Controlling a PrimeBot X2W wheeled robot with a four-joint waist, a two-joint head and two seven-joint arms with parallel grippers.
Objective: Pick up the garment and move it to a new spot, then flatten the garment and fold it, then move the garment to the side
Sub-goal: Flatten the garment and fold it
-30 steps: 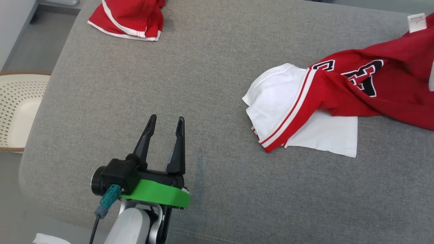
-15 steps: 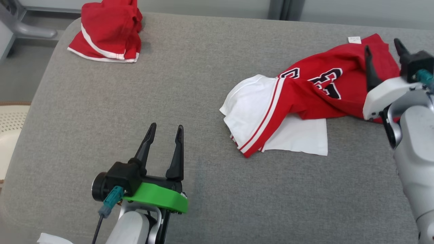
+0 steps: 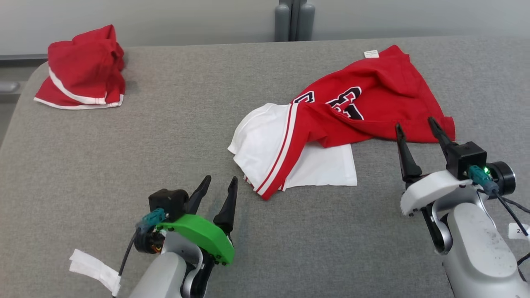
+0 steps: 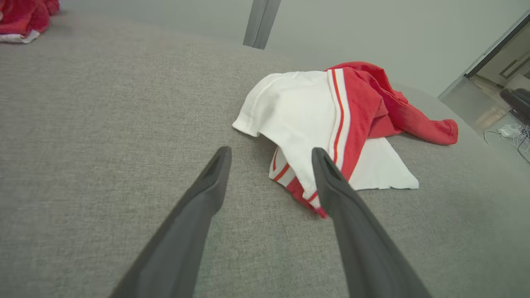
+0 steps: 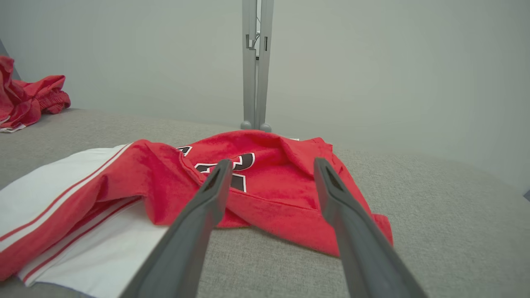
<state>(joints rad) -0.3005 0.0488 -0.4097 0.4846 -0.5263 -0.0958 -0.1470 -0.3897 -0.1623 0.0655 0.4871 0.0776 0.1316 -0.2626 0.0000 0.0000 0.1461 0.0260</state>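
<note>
A crumpled red and white garment [image 3: 331, 120] with black lettering lies right of centre on the grey cushioned surface [image 3: 165, 136]. It also shows in the left wrist view [image 4: 331, 120] and the right wrist view [image 5: 256, 186]. My left gripper [image 3: 219, 184] stands open at the lower left, just short of the garment's near white and red hem, nothing between its fingers. My right gripper [image 3: 416, 126] stands open at the lower right, its tips at the garment's near red edge, holding nothing. The fingers [image 5: 198, 219] frame the red cloth in the right wrist view.
A second red garment [image 3: 83, 72] with white trim is bunched at the far left corner of the surface. A grey post [image 3: 294, 20] stands behind the far edge against a pale wall. A white tag [image 3: 95, 269] hangs by my left arm.
The head camera has tilted up and swung, so the whole scene shifted. My right gripper has come into view and pulled back off the garment to its near edge. The garment lies as before.
</note>
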